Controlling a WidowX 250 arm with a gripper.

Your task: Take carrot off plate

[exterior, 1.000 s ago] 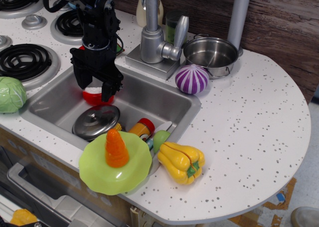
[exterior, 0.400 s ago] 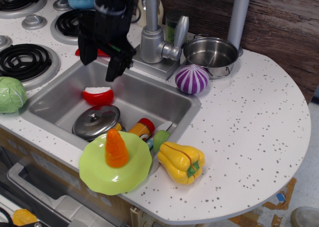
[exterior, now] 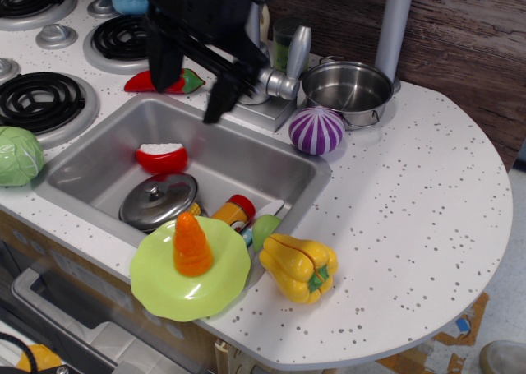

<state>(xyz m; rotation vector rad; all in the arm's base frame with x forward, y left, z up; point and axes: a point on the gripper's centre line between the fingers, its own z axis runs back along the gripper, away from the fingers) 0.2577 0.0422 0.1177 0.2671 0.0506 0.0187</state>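
Standing upright, tip up, carrot point(exterior: 191, 245) on plate point(exterior: 160, 288).

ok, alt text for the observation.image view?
An orange toy carrot stands upright on a lime-green plate at the counter's front edge, untouched. The open gripper hangs above the sink, beside a red pepper.

I work at a white speckled countertop point(exterior: 427, 193) with a rounded end, a steel sink point(exterior: 246, 156) sunk into it and black coil burners point(exterior: 37, 99) on my stove side at the left. Behind the counter runs a dark wood-plank wall point(exterior: 468, 29), with a grey upright post point(exterior: 394, 25) in front of it. At the lower right a strip of floor point(exterior: 509, 308) shows, beside a brown cardboard edge point(exterior: 448, 345), all under even, soft light.
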